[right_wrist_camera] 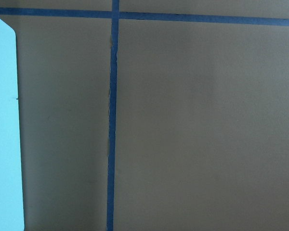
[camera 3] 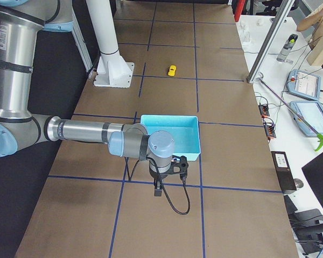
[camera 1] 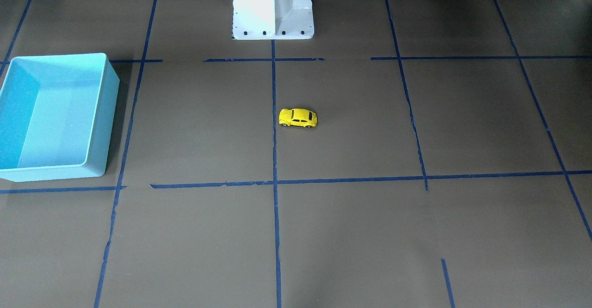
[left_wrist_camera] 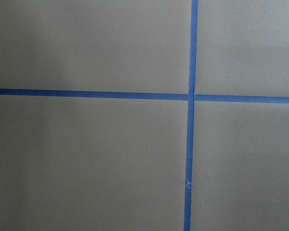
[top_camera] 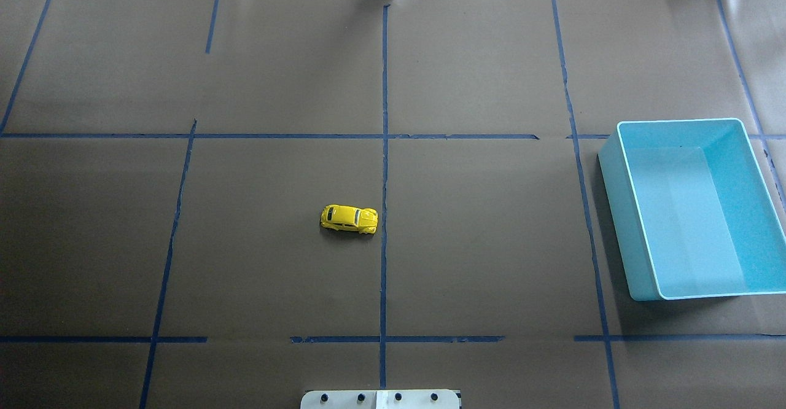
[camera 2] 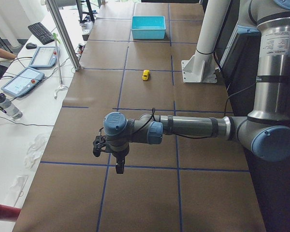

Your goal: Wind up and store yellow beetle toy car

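Note:
The yellow beetle toy car point(camera 1: 298, 118) stands on its wheels near the middle of the table, beside the centre tape line; it also shows in the overhead view point(top_camera: 349, 218) and small in both side views point(camera 2: 145, 75) point(camera 3: 172, 70). The light blue bin point(top_camera: 620, 212) is empty on the robot's right side point(camera 1: 110, 113). My left gripper point(camera 2: 117, 164) hangs over the table's left end, far from the car. My right gripper point(camera 3: 159, 188) hangs just past the bin point(camera 3: 169, 116), far from the car. I cannot tell whether either gripper is open or shut. The left wrist view shows only paper and tape.
The table is covered in brown paper with a blue tape grid point(top_camera: 384, 151). The robot's white base pedestal point(camera 1: 273, 7) stands at the robot-side edge. The bin's corner point(right_wrist_camera: 2, 120) shows at the right wrist view's left edge. Tablets and cables lie beyond the table's far edge point(camera 2: 41, 57).

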Tool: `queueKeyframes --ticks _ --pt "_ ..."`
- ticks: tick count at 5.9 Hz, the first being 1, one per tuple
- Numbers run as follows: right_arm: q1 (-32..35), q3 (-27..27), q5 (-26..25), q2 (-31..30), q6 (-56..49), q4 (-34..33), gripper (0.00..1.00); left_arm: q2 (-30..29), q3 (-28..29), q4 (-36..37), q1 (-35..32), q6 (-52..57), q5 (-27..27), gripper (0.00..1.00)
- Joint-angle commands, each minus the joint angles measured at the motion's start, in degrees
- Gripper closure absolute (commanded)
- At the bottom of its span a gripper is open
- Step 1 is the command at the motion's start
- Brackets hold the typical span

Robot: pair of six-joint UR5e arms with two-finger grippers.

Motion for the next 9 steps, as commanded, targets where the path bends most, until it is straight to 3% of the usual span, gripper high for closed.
queueKeyframes --ticks 1,4,6,8,9 --pt "0.0 -0.11 0.0 0.0 0.09 0.0 0.0 0.0 -0.27 0.0 0.0 0.0 0.09 0.0" --pt "0.0 -0.29 0.09 0.0 0.09 0.0 0.0 -1.06 -2.27 2.53 2.96 -0.09 0.0 0.0" --pt "0.0 -0.46 0.09 0.0 0.09 0.0 0.0 -1.15 -10.94 11.21 8.14 0.0 0.17 0.0" --pt "0.0 -0.9 0.09 0.0 0.0 0.0 0.0 -1.5 -16.06 12.3 13.6 0.78 0.26 0.0" --pt "0.0 -0.99 0.0 0.0 0.0 0.0 0.0 -1.67 -18.18 12.31 14.23 7.67 0.26 0.0"
